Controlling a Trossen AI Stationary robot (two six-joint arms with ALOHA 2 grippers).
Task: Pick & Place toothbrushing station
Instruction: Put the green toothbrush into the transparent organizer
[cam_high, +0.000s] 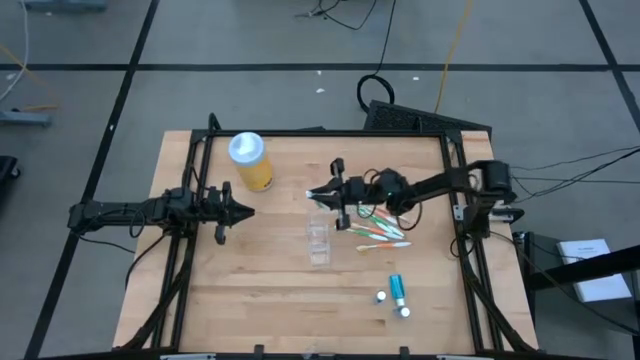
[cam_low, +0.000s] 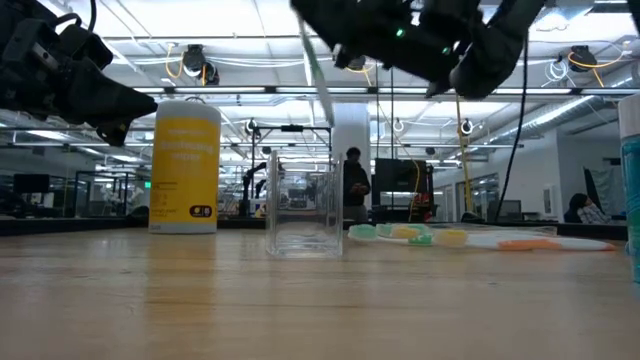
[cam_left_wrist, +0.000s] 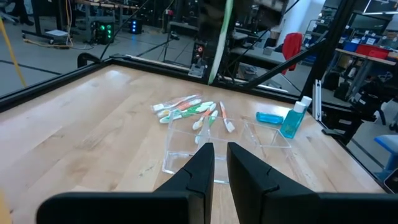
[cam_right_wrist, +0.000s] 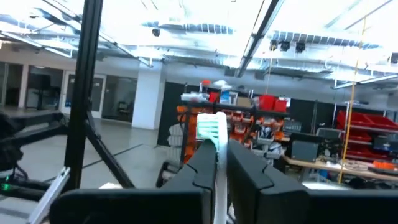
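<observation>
Right end effector (cam_high: 322, 194) clenched on green toothbrush (cam_low: 318, 75), poised above clear cup (cam_low: 303, 213) — could miss the rim and tip the cup if lowered tilted.

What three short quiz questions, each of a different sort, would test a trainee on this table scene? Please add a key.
1. True or false: the right gripper holds a toothbrush above the table.
2. Multiple choice: where is the clear cup? A) lying on its side; B) standing upright near the table's middle; C) inside the left gripper.
3. Fill in: the yellow bottle has a pale ____ lid.

Key:
1. True. Its fingers are shut on the brush, with the head pointing up.
2. B. The other toothbrushes lie flat beside it, and the left gripper waits apart, holding nothing.
3. Blue.
</observation>
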